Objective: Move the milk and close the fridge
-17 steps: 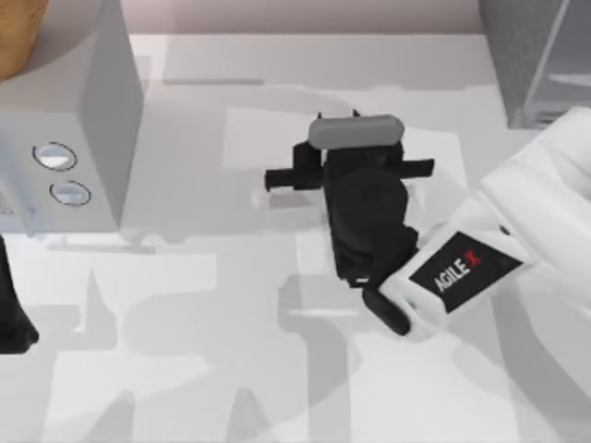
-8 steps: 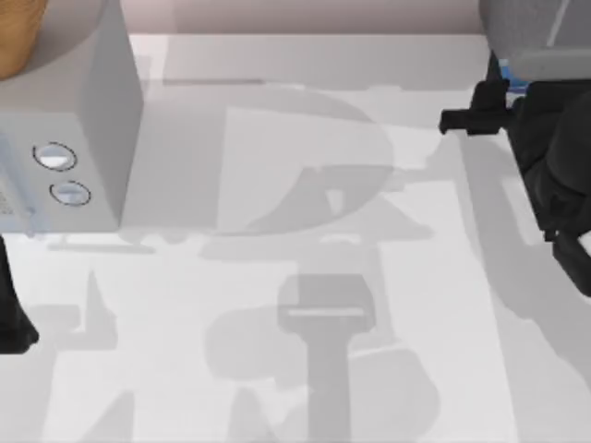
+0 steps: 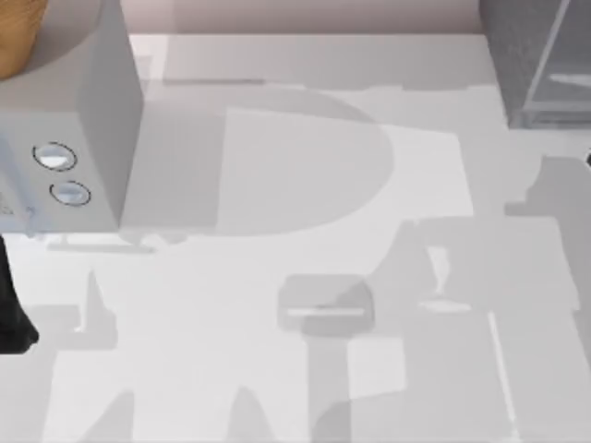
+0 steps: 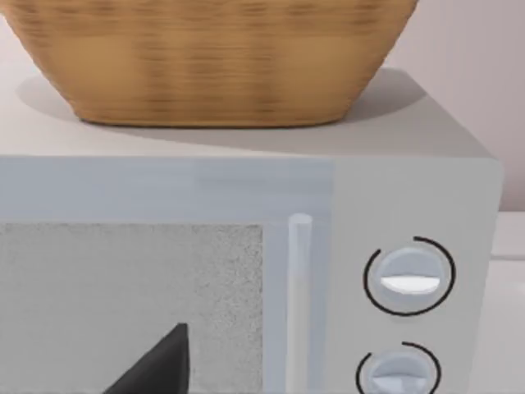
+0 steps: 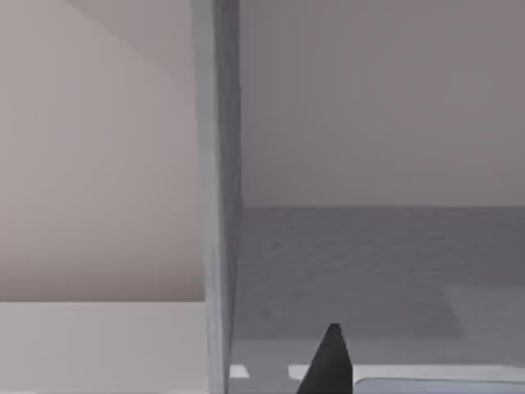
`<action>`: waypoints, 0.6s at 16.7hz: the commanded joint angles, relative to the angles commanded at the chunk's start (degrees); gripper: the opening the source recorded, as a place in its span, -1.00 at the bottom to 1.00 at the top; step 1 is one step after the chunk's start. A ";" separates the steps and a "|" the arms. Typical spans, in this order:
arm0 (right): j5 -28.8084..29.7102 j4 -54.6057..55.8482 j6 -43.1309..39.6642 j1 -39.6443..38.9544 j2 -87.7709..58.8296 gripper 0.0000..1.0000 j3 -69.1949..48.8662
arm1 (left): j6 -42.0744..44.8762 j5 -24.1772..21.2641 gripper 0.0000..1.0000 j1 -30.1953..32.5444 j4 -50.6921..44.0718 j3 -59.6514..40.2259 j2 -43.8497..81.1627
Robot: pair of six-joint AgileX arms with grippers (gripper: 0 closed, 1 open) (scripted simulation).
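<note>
White table (image 3: pixel 277 388), shadow-mottled; pale pinkish wall (image 3: pixel 305 14) behind.

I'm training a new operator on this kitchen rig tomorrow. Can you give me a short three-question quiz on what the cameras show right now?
1. True or false: the wicker basket stands on top of the microwave.
2. How many round dials are on the microwave's front? A) one B) two C) four
3. Fill in the missing word: in the top view, the fridge stands at the far ___ corner of the table.

Key: 1. True. 2. B. 3. Right.
</note>
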State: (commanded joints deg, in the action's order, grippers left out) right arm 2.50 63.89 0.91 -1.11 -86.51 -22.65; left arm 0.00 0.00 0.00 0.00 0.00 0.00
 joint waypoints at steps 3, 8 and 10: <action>-0.24 -0.05 0.00 0.28 0.29 -1.00 0.28 | 0.00 0.00 1.00 0.00 0.00 0.00 0.00; -0.80 -0.03 0.00 0.70 -2.04 -1.00 -2.01 | 0.00 0.00 1.00 0.00 0.00 0.00 0.00; -2.20 -0.23 -0.11 1.83 -6.47 -1.00 -6.38 | 0.00 0.00 1.00 0.00 0.00 0.00 0.00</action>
State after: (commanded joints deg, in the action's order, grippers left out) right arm 0.30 63.67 0.80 0.71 -92.98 -29.03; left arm 0.00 0.00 0.00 0.00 0.00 0.00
